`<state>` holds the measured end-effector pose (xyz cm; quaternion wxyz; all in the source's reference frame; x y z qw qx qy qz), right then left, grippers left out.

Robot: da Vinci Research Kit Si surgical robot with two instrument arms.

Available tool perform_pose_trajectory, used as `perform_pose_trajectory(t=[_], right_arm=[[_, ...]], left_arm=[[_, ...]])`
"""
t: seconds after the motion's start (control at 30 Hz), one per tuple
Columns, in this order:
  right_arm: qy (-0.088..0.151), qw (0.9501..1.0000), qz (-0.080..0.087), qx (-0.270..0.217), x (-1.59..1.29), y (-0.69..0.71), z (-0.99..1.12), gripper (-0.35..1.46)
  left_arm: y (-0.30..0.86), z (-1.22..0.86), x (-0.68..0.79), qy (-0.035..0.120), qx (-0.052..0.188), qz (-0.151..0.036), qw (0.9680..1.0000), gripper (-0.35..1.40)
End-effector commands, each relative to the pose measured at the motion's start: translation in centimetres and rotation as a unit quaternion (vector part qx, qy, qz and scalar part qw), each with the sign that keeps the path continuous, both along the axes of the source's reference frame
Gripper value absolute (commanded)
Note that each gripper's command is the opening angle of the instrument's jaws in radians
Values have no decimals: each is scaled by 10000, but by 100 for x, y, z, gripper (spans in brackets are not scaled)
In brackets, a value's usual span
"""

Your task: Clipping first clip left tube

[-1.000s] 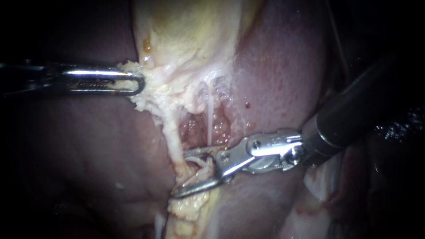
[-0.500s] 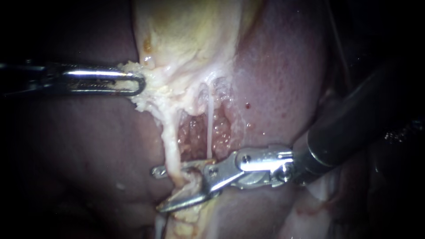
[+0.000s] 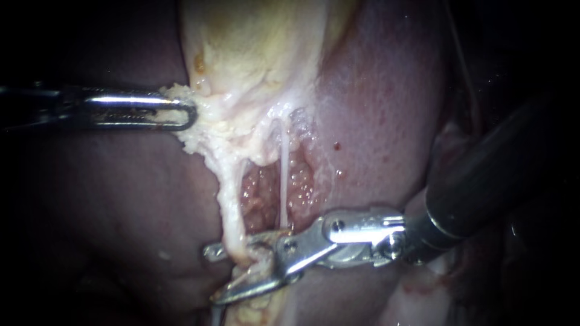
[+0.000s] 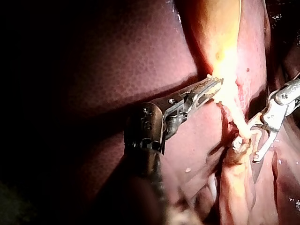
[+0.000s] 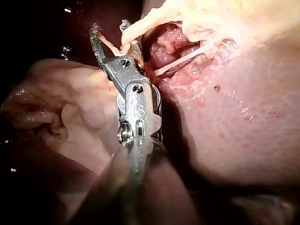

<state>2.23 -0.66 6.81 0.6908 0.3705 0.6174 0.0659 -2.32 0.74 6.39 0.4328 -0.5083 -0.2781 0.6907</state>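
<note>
My left instrument point(image 3: 181, 112) comes in from the left, its jaws shut on the pale edge of the gallbladder point(image 3: 254, 48). From there the thick pale left tube point(image 3: 229, 199) runs down. My right instrument point(image 3: 214, 274) stands with open jaws on either side of that tube's lower end, one tip showing past it. A thin white right tube point(image 3: 283, 181) runs beside it. The right wrist view shows the open jaws of the right instrument point(image 5: 108, 28) straddling the left tube point(image 5: 140, 28). In the left wrist view the left instrument point(image 4: 211, 86) grips pale tissue, and the right instrument point(image 4: 247, 150) sits beyond it.
Dark red liver point(image 3: 374, 121) surrounds the site on both sides. Between the two tubes lies a raw, bumpy red bed point(image 3: 263, 193). Yellowish fatty tissue point(image 3: 254, 308) sits under the right instrument's jaws.
The right instrument has slid leftward across the left tube, so its jaw tips now reach past the tube's far side. The left instrument has held still.
</note>
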Motion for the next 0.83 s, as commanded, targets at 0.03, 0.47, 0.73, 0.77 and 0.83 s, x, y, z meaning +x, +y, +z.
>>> perform_pose_trajectory(t=[0.03,0.47,0.73,0.77,0.83], right_arm=[[-47,9999,0,90,-1,1,-1,3],[-543,9925,-42,1098,-8,7,4,-35],[-579,9914,-56,1170,-9,6,6,-35],[-579,9914,-57,1169,-9,5,6,-35],[-591,9911,-63,1189,-9,4,7,-35]], left_arm=[[0,0,0,-5,0,4,10000,-35],[0,1,0,-5,-1,5,10000,-35],[0,3,0,-5,-4,6,10000,-35],[0,3,0,-5,-4,5,10000,-35],[1,3,0,-5,-4,6,10000,-35]])
